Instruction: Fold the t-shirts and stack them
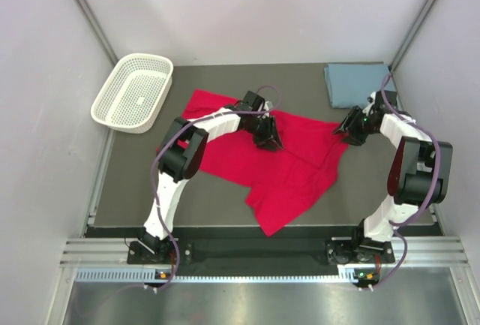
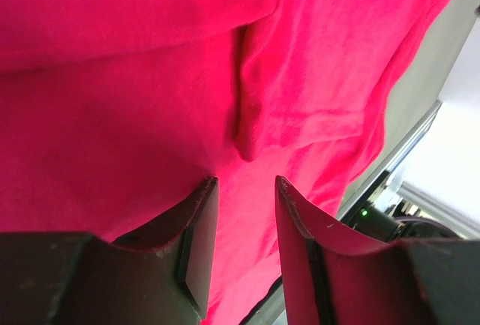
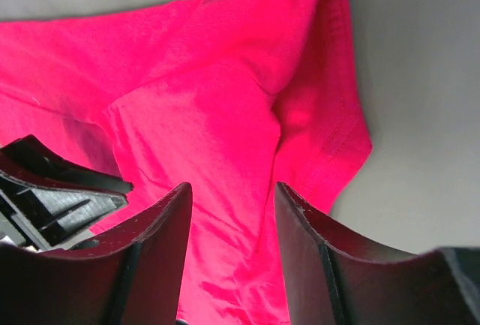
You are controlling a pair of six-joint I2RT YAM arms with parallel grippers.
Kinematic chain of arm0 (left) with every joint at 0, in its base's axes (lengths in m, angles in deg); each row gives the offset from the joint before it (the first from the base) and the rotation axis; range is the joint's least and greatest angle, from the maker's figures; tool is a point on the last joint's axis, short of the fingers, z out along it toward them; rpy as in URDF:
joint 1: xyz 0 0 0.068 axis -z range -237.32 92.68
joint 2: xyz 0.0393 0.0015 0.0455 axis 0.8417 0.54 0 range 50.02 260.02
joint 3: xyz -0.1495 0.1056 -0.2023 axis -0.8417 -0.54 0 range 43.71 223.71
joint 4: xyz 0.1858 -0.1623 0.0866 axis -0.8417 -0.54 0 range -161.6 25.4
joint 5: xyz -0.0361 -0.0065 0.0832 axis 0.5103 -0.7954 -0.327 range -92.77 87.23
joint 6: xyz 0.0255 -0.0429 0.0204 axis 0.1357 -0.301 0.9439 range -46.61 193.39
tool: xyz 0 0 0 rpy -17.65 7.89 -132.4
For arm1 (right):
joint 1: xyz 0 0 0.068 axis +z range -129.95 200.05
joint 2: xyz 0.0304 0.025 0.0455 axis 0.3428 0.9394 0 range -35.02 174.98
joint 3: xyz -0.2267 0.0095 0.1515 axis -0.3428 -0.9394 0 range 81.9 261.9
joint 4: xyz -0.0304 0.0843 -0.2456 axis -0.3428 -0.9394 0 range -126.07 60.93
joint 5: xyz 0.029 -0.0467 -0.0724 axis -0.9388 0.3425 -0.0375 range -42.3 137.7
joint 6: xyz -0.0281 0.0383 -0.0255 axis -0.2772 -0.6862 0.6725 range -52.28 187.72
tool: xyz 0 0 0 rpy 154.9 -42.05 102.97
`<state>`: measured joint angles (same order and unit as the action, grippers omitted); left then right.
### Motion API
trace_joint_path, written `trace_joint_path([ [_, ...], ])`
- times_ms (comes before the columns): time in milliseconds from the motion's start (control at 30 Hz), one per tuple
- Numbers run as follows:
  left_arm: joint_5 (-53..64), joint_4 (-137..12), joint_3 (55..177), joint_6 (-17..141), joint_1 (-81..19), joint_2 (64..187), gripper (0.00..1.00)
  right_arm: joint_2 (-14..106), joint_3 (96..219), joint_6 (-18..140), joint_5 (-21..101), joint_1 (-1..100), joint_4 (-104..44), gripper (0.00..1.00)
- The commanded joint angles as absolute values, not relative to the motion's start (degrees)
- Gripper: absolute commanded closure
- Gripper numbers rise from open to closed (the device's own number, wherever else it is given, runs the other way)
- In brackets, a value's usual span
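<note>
The red t-shirt (image 1: 289,175) lies crumpled and partly spread across the middle of the dark matte table (image 1: 210,197). Its soft knit is bunched into shallow folds, and one flap hangs toward the near edge. The blue-grey t-shirt (image 1: 352,83) sits folded into a neat rectangle at the far right corner, well apart from the red one. The left arm rises from its base, bends at a raised elbow and reaches right. Its wrist tips down so the left gripper (image 1: 268,139) hangs over the shirt's upper middle. In the left wrist view its dark, curved fingers (image 2: 195,227) stand partly apart with nothing between them, just above a raised ridge of red cloth (image 2: 244,115). The right arm folds up from its base and stretches left to the garment's right edge, where the right gripper (image 1: 349,131) points down. Its fingers (image 3: 157,242) are likewise parted and hold nothing, above a short sleeve (image 3: 330,145) with a stitched hem lying flat on the grey surface. A white plastic mesh basket (image 1: 142,56) rests at the far left.
</note>
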<state>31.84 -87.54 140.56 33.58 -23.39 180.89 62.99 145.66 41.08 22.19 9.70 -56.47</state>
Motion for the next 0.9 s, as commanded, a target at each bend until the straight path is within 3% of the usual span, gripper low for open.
trace_joint_path([
  [0,30.98,-84.64,143.98,32.35,-22.60,181.41,0.59,64.02,146.41,41.79,22.39,10.03,-54.03,0.52],
  [700,28.44,-86.22,147.76,31.99,-21.99,184.93,0.66,67.28,148.69,41.00,21.43,7.48,-52.98,0.52],
  [800,29.05,-86.40,148.21,31.99,-21.99,185.28,0.73,67.81,148.96,40.82,21.34,7.39,-52.71,0.52],
  [867,29.48,-86.31,148.30,32.17,-21.99,185.28,0.86,67.90,148.87,40.47,21.07,7.04,-51.66,0.53],
])
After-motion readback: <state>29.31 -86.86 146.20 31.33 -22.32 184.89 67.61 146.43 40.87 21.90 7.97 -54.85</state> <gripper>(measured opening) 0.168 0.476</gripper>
